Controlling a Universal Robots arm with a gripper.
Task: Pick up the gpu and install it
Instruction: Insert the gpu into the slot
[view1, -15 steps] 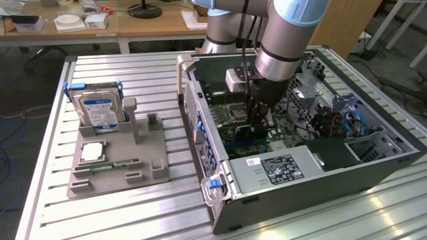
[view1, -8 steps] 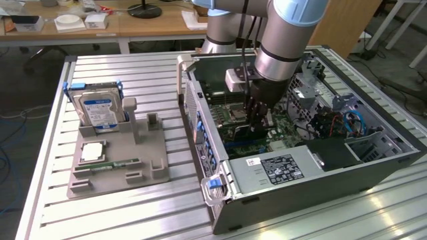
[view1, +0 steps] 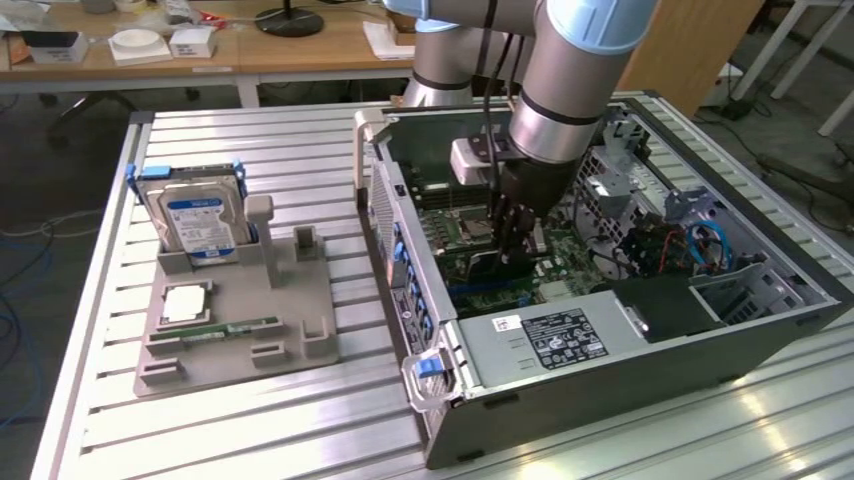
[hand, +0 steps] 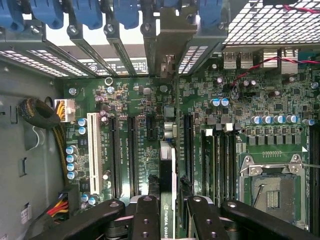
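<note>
One tool (hand: 171, 207) was clamped on one gpu (hand: 167, 165), held edge-on over the motherboard (hand: 125, 100) inside one computer case (view1: 641, 350). One hard drive (view1: 196, 215) stood outside; the card's faces were hidden.

I'm logging gpu (hand: 167, 170) as black with green lettering, motherboard (hand: 135, 100) as green, hard drive (view1: 198, 215) label as blue-white, gripper (hand: 168, 202) as black, slot clips (hand: 90, 12) as blue.

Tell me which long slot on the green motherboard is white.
The white plastic slot beside the column of blue-topped capacitors; the other slots are black.
</note>
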